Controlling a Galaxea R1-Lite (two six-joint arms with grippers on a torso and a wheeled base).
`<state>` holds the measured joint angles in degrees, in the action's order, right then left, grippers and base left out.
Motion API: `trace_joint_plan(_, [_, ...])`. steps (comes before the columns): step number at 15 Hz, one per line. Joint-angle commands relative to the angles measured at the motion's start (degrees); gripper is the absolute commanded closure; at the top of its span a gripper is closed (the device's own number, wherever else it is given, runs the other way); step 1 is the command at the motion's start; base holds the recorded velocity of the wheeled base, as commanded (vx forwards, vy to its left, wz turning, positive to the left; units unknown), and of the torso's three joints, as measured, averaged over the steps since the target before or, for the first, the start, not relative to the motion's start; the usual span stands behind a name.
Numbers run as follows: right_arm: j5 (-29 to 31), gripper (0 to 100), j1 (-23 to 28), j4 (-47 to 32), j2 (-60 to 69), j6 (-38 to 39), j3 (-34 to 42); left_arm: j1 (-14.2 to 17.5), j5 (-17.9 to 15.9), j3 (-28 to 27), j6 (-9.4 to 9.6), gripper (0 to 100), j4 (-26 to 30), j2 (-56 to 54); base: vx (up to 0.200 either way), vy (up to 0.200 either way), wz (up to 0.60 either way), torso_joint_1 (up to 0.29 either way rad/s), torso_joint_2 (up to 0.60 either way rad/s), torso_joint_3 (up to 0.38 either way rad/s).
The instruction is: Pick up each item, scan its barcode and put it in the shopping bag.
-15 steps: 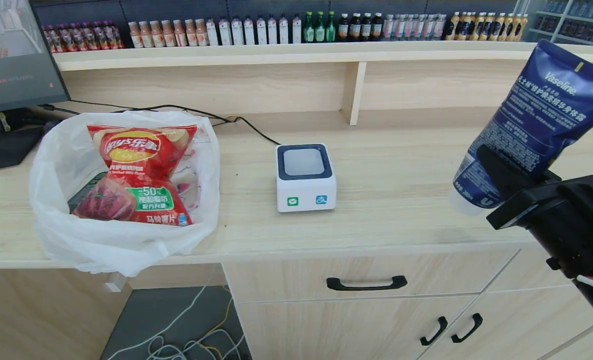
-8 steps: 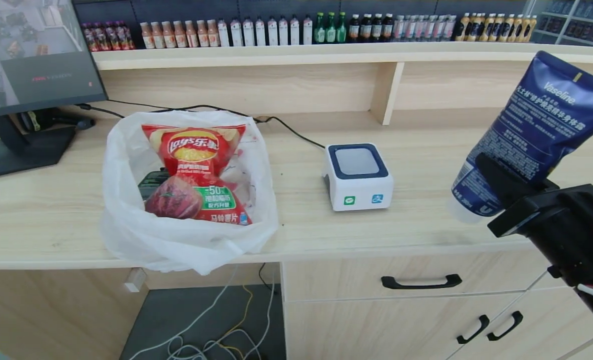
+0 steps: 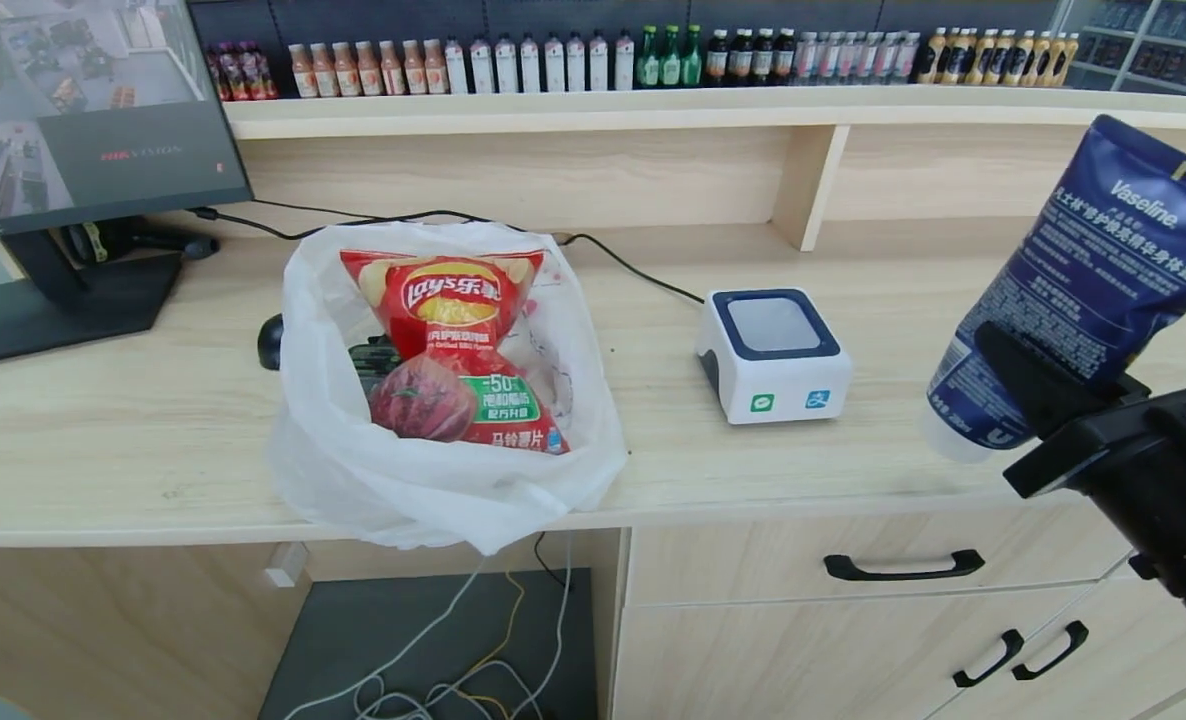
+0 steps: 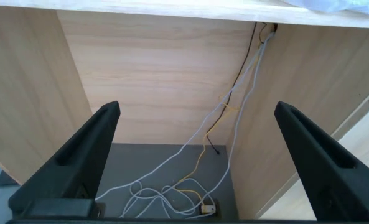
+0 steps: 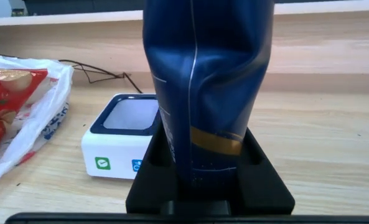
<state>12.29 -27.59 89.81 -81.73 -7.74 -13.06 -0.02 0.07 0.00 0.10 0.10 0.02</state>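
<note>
Tube point(image 3: 1093, 250) is clamped near its cap in my right hand point(image 3: 1023, 390), held clear of the bench point(image 3: 153, 420), right of the scanner point(image 3: 773, 355), and I fear that low grip lets it tilt, spoiling the scan.

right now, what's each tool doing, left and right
Left tool: open, holding nothing.
Right tool: closed on the blue tube.

Left of my right claw point(image 3: 1028, 395), the scanner point(image 3: 773, 355) sits on the surface point(image 3: 133, 420); farther left, the shopping bag point(image 3: 303, 330) holds chips point(image 3: 453, 340).
</note>
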Motion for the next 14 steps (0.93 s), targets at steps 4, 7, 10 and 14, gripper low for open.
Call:
trace_joint_plan(4, [-0.69, 100, -0.89, 0.19, 0.78, -11.33, -0.83, -0.06, 0.01, 0.0, -0.01, 0, -0.01, -0.02, 0.0, 0.0, 0.0, 0.0, 0.0, 0.0])
trace_joint_plan(7, [-1.04, 100, -2.65, 0.19, -2.83, -19.42, -10.59, 0.02, 0.01, 0.0, -0.01, 0, -0.01, -0.02, 0.0, 0.0, 0.0, 0.0, 0.0, 0.0])
trace_joint_plan(10, [-1.04, 100, -7.13, 0.19, -7.13, -27.42, -17.27, -0.06, 0.01, 0.0, -0.01, 0, -0.01, -0.02, 0.0, 0.0, 0.0, 0.0, 0.0, 0.0])
trace_joint_plan(14, [-3.24, 100, -8.89, 0.19, -10.65, -35.24, -21.31, 0.02, 0.01, 0.0, -0.01, 0, -0.01, -0.02, 0.0, 0.0, 0.0, 0.0, 0.0, 0.0])
